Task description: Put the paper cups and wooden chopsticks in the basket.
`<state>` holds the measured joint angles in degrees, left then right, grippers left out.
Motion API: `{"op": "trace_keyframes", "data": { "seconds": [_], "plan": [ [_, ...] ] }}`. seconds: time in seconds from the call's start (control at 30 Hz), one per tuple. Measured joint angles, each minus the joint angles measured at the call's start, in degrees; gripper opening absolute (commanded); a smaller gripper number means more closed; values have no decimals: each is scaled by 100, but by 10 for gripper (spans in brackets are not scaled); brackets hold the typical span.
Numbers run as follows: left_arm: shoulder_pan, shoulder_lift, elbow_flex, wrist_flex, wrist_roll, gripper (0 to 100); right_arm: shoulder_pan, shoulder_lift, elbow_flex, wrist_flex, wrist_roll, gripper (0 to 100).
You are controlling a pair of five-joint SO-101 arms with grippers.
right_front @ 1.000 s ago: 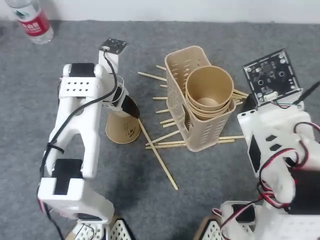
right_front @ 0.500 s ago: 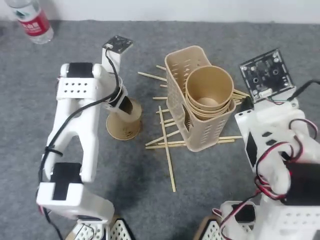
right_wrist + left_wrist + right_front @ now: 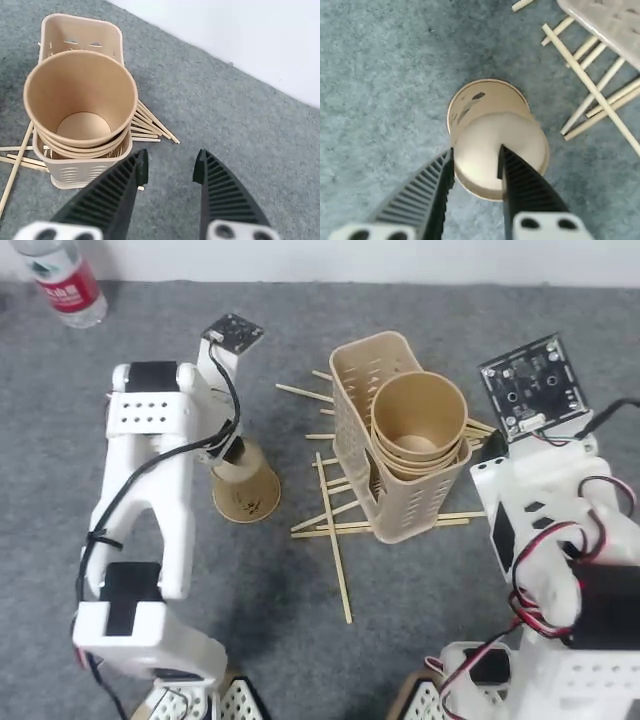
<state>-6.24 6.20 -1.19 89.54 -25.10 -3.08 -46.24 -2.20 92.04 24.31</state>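
An upside-down paper cup (image 3: 245,492) stands on the grey carpet left of the beige basket (image 3: 352,370). My left gripper (image 3: 475,165) is closing just above that cup (image 3: 495,145), its fingers over the cup's base and not clamped on it. The basket (image 3: 80,22) holds a stack of paper cups (image 3: 418,420) and stands upright. Wooden chopsticks (image 3: 335,540) lie scattered on the carpet around the basket's foot. My right gripper (image 3: 171,167) is open and empty, above bare carpet beside the basket, with more chopsticks (image 3: 150,120) between them.
A water bottle (image 3: 65,280) lies at the far left corner. The left arm (image 3: 150,490) stretches over the carpet's left side, and the right arm (image 3: 545,510) stands at the near right. Bare carpet lies in front of the basket.
One long chopstick swung from a diagonal beside the cup to nearly straight toward the basket. The left wrist pulled back slightly over the cup. The right arm shifted a little.
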Motion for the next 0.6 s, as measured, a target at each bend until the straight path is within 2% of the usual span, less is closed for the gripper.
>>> {"op": "trace_keyframes", "data": {
  "seconds": [0.17,0.37,0.5,0.6],
  "plan": [
    [-703,-18,-62,290,-853,114,9,0,0,0,0,165],
    [-2277,-53,-53,431,-2189,114,-9,0,0,0,0,165],
    [-3393,-53,-79,255,-3103,120,-299,0,0,0,0,165],
    [-4009,-62,-519,44,-3323,148,-440,0,0,0,0,165]
  ]
}}
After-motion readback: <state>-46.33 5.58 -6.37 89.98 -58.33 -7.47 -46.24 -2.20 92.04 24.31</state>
